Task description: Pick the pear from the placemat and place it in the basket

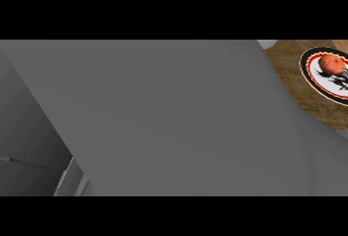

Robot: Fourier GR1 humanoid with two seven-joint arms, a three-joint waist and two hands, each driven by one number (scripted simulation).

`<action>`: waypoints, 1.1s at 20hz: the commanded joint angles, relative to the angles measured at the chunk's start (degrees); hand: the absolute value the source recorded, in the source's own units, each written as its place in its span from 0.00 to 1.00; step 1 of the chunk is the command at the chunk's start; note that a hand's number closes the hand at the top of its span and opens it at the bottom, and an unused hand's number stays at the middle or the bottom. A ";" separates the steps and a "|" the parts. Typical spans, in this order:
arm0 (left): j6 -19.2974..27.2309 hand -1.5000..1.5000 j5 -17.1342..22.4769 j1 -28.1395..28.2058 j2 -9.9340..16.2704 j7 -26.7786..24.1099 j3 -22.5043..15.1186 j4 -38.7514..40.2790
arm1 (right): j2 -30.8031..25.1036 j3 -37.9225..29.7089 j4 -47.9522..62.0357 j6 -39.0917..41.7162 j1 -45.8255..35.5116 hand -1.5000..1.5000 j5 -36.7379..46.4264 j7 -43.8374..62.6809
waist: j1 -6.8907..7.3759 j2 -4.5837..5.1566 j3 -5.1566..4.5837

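Almost the whole head view is filled by a large grey mass (156,120), most probably a forearm held very close to the camera, though which arm it is cannot be told. No hand is shown, so it cannot be told whether the fingers of either hand are apart, together or closed round something. At the right edge a strip of brown counter (306,99) is seen, and on it lies a round placemat (319,85) with a black and red rim and a white middle, cut by the picture's edge. On the placemat rests a small reddish-orange fruit (331,64), taken here to be the pear, although its colour and round form are not typical for one. The basket is not seen anywhere. The step in hand is judged to be the reach to the pear, and the task seems to be at its beginning, since the fruit is not yet lifted. To do it well, the arm should be drawn away from the camera first, so that the pear and the hand are both visible; the hand should then be brought over the fruit with fingers spread, and closed only when the fruit is between thumb and fingers.
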 commanded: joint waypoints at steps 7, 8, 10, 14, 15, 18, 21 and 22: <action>-1.09 0.50 0.93 1.86 1.09 -0.95 0.93 -0.72 | -2.68 1.99 22.72 11.51 -5.89 1.00 3.67 -5.78 | -1.20 0.72 0.11; -0.32 0.50 0.42 1.24 1.21 0.43 0.97 -1.59 | -3.11 1.89 23.99 13.43 -7.20 1.00 3.77 -6.08 | -1.31 0.55 0.16; -0.18 0.50 0.59 2.12 1.63 0.64 1.49 -2.53 | -4.97 2.81 24.82 13.36 -4.63 1.00 5.41 -8.71 | -2.13 0.34 0.28; 0.39 0.50 0.32 1.78 0.34 0.85 0.60 -3.33 | -8.21 1.68 28.55 12.65 -2.23 1.00 6.31 -16.72 | -2.04 0.62 0.29; 0.25 0.50 0.55 2.78 0.81 -0.11 1.43 -1.62 | -7.17 1.81 28.55 11.83 -1.52 1.00 6.80 -17.65 | -2.30 0.55 0.29; 0.04 0.50 0.68 5.25 0.59 -0.56 0.84 -5.09 | -7.53 0.92 30.09 10.48 0.46 1.00 6.88 -23.63 | -1.58 0.61 0.31; -1.04 0.50 0.55 3.24 1.41 -0.03 0.71 -3.81 | -5.45 0.07 31.83 8.45 1.76 1.00 7.22 -25.30 | -1.84 0.69 0.29; 0.03 0.50 0.32 7.05 -0.37 0.99 -0.51 -7.48 | -7.26 -0.01 31.07 10.34 3.42 1.00 7.01 -28.13 | -1.83 0.35 0.37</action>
